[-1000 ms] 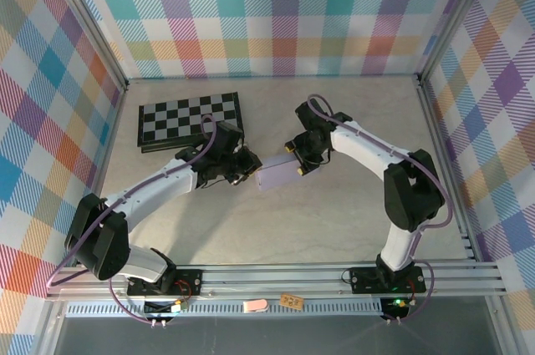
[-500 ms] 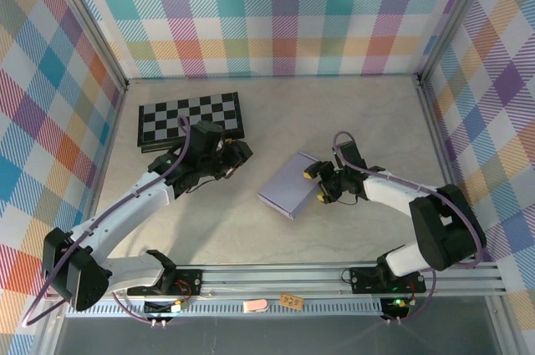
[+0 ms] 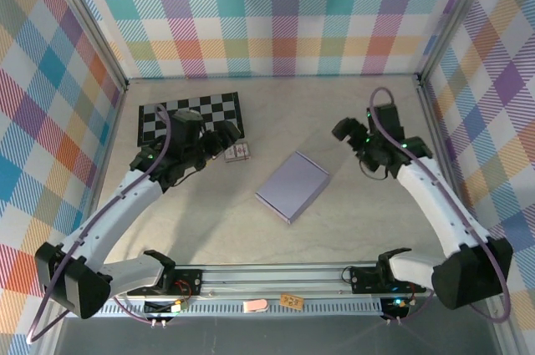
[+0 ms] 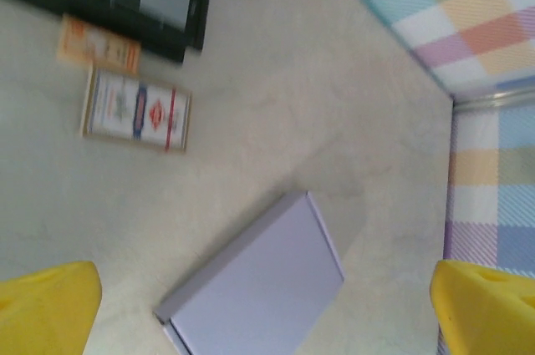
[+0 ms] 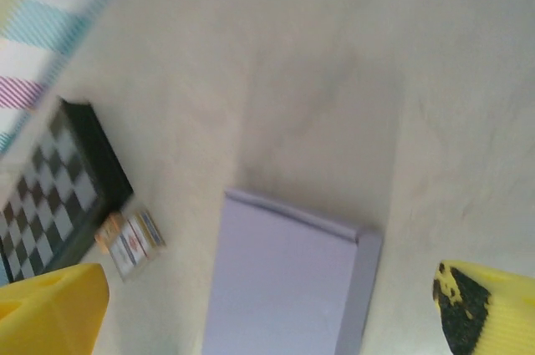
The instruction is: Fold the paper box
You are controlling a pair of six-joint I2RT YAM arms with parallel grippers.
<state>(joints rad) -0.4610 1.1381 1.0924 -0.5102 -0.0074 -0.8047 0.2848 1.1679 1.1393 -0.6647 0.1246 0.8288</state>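
The paper box lies closed and flat on the table, a shallow lavender rectangle turned at an angle, with nothing touching it. My left gripper hovers off to its left near the checkerboard, open and empty. My right gripper hangs to the box's upper right, also open and empty. From the left wrist the paper box shows far below between the yellow fingertips of the left gripper. From the right wrist the paper box lies below the wide-apart fingertips of the right gripper.
A black-and-white checkerboard lies at the back left. A small patterned card pack rests just in front of it, close under my left gripper. Plaid walls and metal rails ring the table.
The right gripper let go of the box, and both grippers opened wide and drew back: left toward the checkerboard, right up and to the right. The box settled flat on the table.
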